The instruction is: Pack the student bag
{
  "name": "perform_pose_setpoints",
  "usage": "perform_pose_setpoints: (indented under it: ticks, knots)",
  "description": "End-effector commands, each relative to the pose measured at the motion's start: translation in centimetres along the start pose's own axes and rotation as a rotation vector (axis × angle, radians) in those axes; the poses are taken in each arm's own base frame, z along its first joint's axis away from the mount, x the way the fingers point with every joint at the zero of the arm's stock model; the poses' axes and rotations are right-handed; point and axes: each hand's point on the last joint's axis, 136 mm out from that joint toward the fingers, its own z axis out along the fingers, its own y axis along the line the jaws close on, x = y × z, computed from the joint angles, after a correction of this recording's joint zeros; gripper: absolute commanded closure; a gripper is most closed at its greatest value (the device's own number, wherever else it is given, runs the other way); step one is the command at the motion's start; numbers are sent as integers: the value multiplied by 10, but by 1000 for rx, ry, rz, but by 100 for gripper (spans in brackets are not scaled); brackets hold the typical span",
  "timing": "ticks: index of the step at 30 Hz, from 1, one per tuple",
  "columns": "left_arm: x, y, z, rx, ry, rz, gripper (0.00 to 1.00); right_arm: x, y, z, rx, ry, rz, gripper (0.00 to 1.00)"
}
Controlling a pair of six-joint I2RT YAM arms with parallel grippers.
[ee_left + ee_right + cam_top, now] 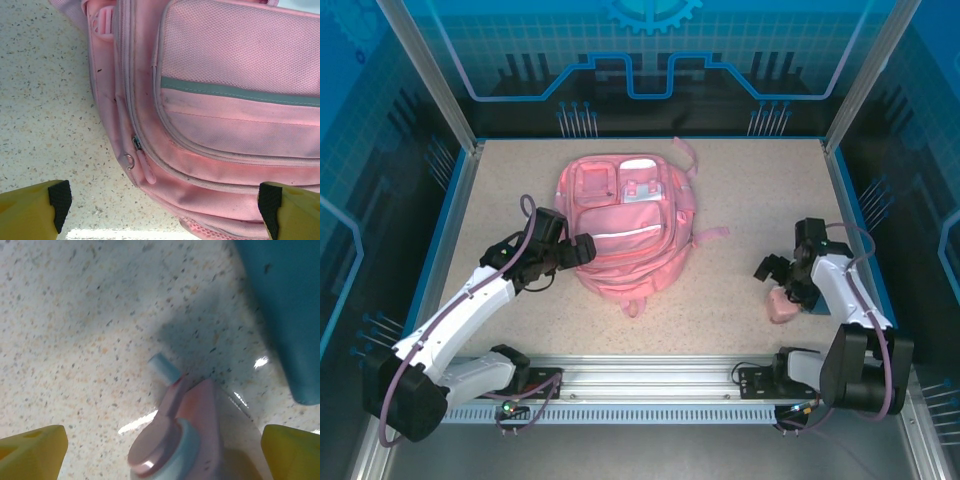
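Pink fabric: 1 student bag (625,225) lies mid-frame on the table (740,170); the left wrist view alone shows its zip ring (130,161). Of 2 hands, the left hand (584,249) gapes at the bag's left edge, and the right hand (786,282) gapes over 1 unidentifiable pink-and-blue item (782,307).

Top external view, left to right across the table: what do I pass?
Left arm → student bag → small pink container → right arm.
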Motion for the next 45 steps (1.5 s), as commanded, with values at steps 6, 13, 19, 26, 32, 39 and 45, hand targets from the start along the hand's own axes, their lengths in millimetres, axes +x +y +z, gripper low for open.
perform_pose_setpoints:
  ticks: [6,13,19,26,32,39,45]
  knots:
    - [-1,-5,4,28,-1,23,2,35,9,0,-2,71,-36,6]
    - [2,-2,3,29,-1,20,2,38,3,3,68,56,-59,19]
    - [2,-2,2,32,-4,16,2,42,4,5,95,66,-94,30]
    - [3,-4,-1,44,3,19,1,41,9,1,111,47,-132,49]
    - [2,-22,-9,120,27,86,1,37,37,-12,27,10,-189,55]
    - [1,-64,-11,186,51,317,2,31,90,-35,-193,-46,-237,55]
    - [-1,-89,9,128,101,546,6,32,111,-45,-269,-53,-280,55]
